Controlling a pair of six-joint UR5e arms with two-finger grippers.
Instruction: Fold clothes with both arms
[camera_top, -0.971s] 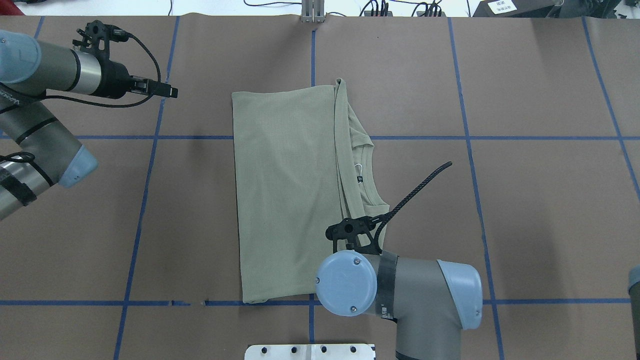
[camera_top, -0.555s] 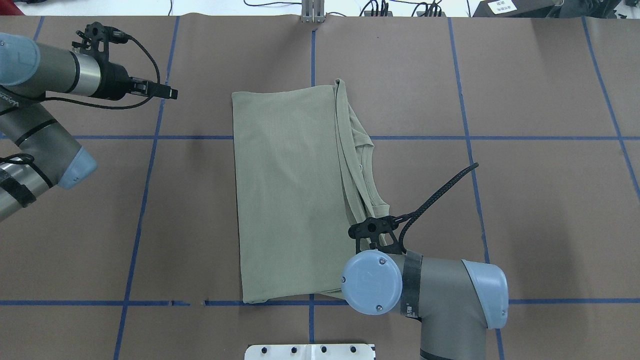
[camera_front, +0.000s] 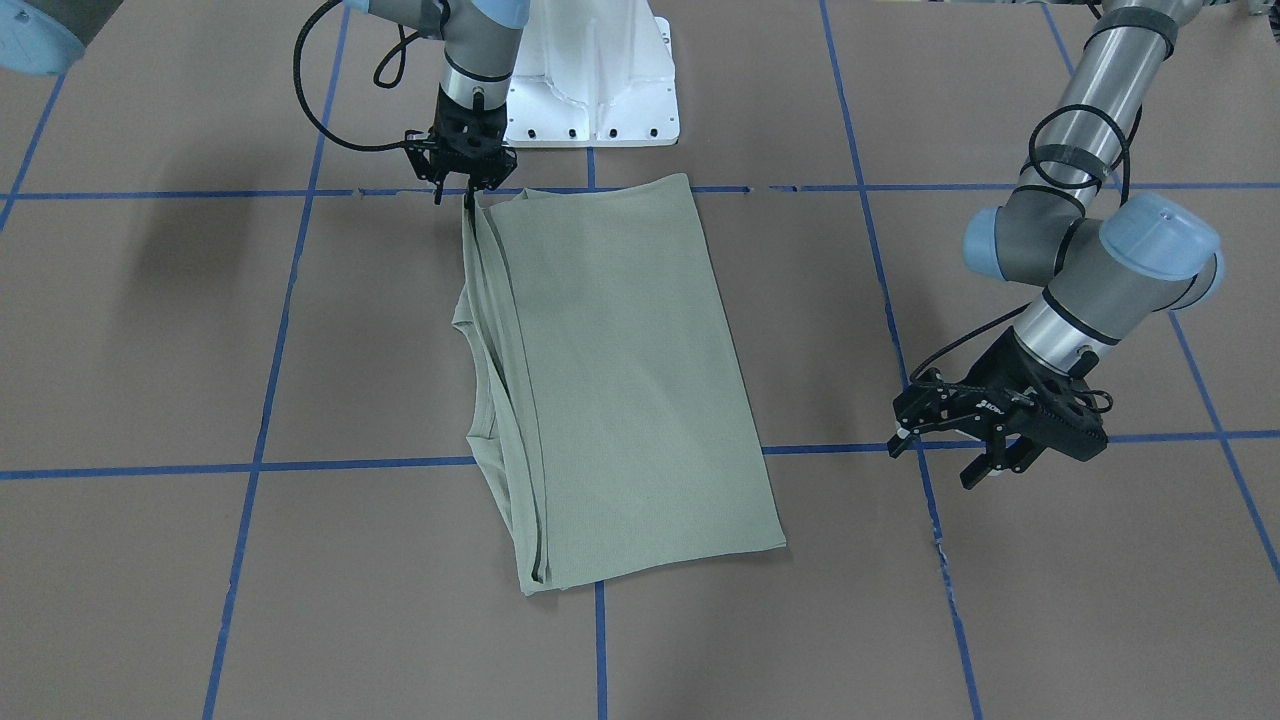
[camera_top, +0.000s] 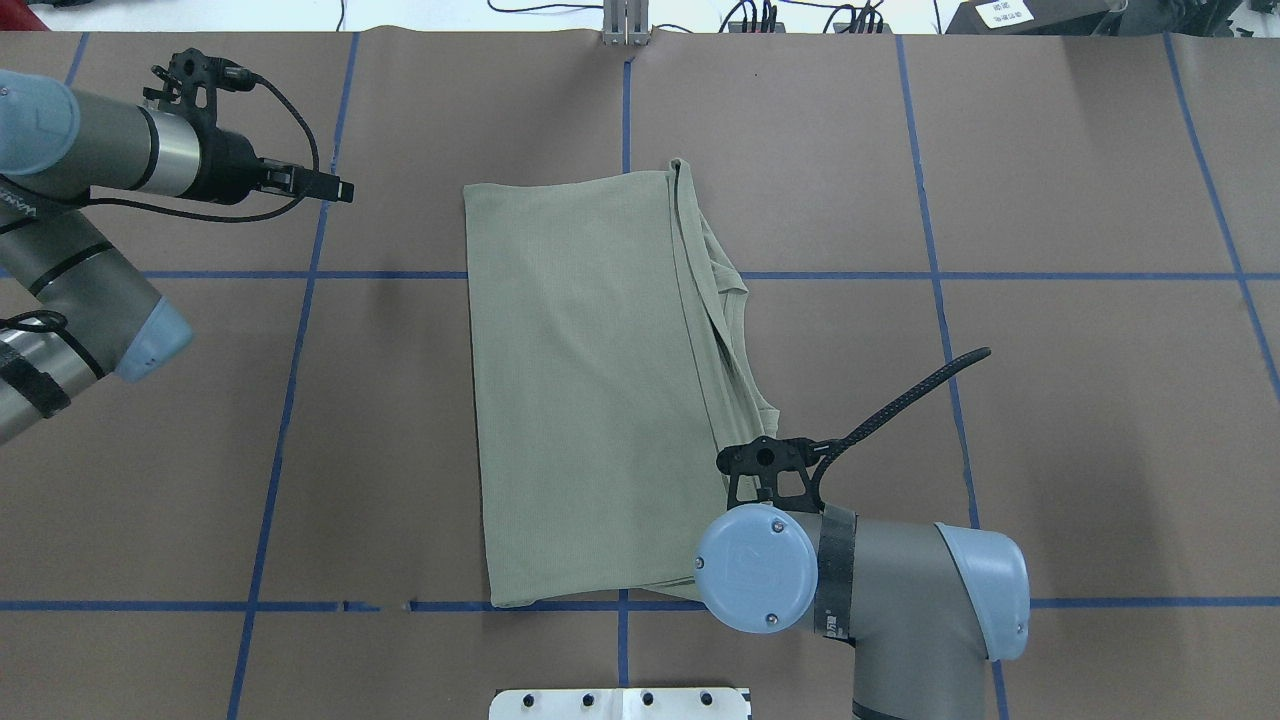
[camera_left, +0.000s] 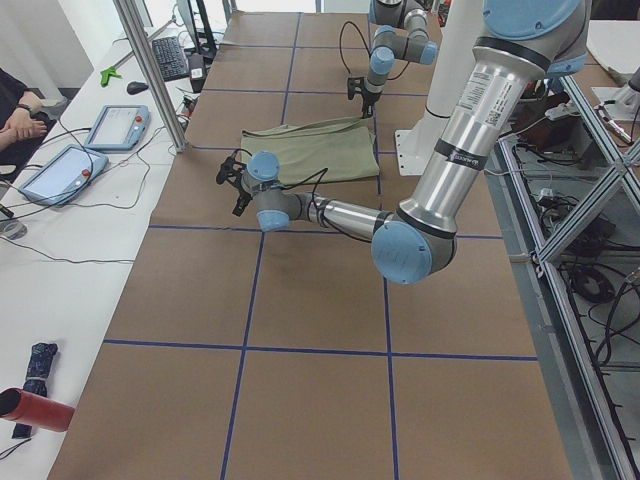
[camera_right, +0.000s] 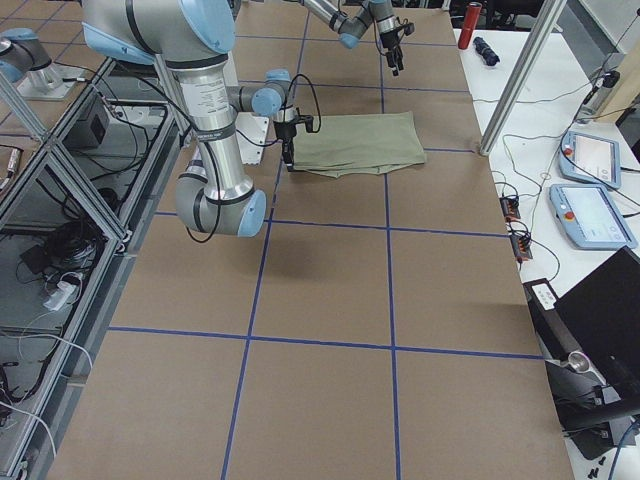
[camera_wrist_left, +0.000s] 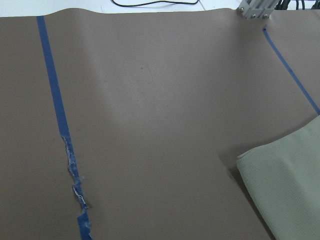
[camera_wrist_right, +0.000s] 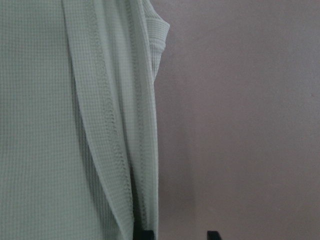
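Note:
The pale sage-green shirt (camera_top: 580, 380) lies folded into a long rectangle at the table's middle, its collar side toward my right arm; it also shows in the front view (camera_front: 620, 370). My right gripper (camera_front: 453, 195) points down at the shirt's near right corner. In the right wrist view its fingertips (camera_wrist_right: 142, 233) stand a little apart with bare table between them, and the shirt's stitched edges (camera_wrist_right: 115, 150) run to the left one. From overhead the wrist hides this gripper. My left gripper (camera_front: 940, 458) is open and empty, above bare table left of the shirt (camera_wrist_left: 285, 190).
The white pedestal (camera_front: 590, 90) stands just behind the shirt's near edge. Blue tape lines (camera_top: 300, 300) cross the brown table cover. A metal post (camera_top: 625, 25) stands at the far edge. Tablets and cables lie on a side table (camera_left: 90, 140).
My right wrist has moved right and slightly toward the robot. The shirt's top edge layers slid right with it and now cover the neck label. The left arm barely moved.

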